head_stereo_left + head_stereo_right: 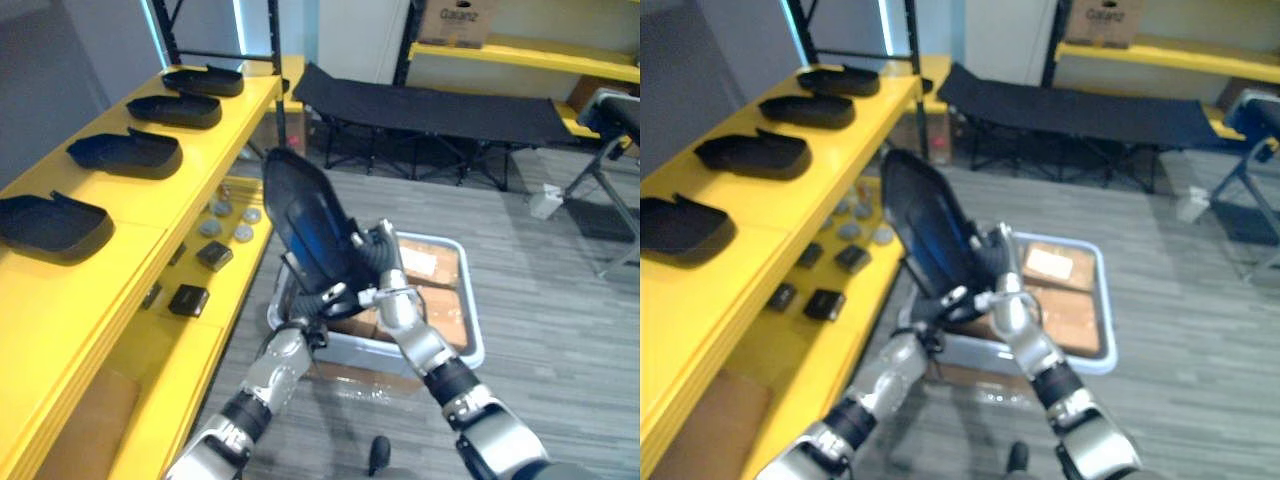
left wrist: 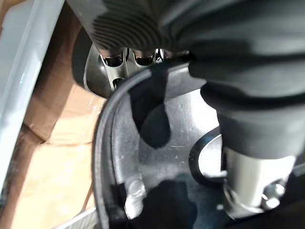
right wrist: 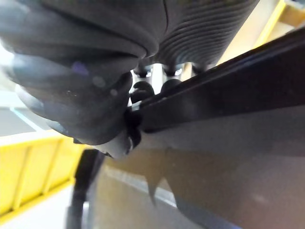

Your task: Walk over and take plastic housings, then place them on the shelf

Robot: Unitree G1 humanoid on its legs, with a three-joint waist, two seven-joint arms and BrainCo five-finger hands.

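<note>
I hold a black housing [image 1: 305, 215] tilted up between both hands, above a grey bin [image 1: 472, 335] of cardboard boxes [image 1: 430, 263]. My left hand [image 1: 330, 298] is closing on its lower edge and my right hand [image 1: 380, 262] clamps its side, though the shell hides most of my fingers. Four other housings [image 1: 125, 152] sit on the yellow shelf [image 1: 200, 160] to my left, the nearest one cut off at the edge.

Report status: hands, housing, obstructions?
Left hand closing and right hand shut on black plastic housing. Held tilted above grey bin. Yellow shelf alongside, four housings already on it.
</note>
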